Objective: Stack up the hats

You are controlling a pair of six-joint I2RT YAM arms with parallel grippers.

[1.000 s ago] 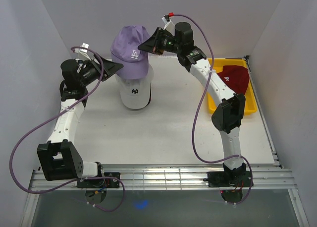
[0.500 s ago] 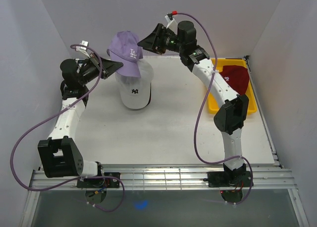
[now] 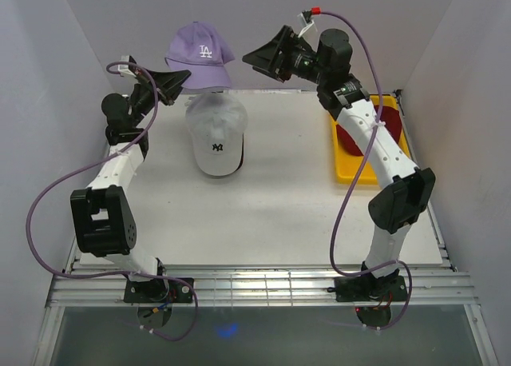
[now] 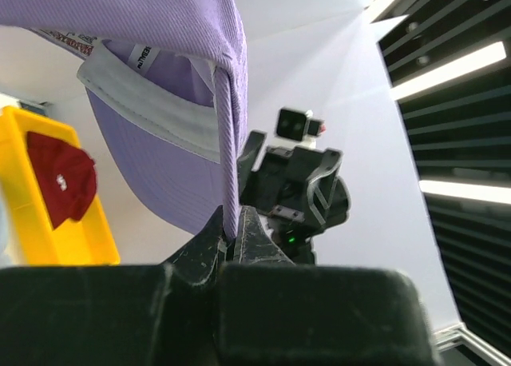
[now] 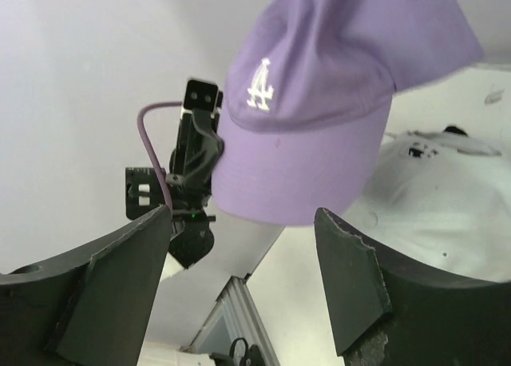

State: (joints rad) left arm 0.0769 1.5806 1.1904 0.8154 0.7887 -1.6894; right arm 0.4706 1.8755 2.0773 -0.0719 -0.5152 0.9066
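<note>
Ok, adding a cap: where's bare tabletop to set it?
The white tabletop is bare between the white fabric cap and the arm bases, and between that cap and the yellow plastic tray. Crowded: back left, where the left gripper holds the lavender fabric cap.

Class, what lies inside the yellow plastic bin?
A dark red fabric cap with a small pale logo lies in the yellow plastic bin. The right arm covers part of both from above; anything beneath the cap is hidden.

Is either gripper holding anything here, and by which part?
The left gripper pinches the lavender cap by its lower edge; the right gripper is open, holding nothing.
</note>
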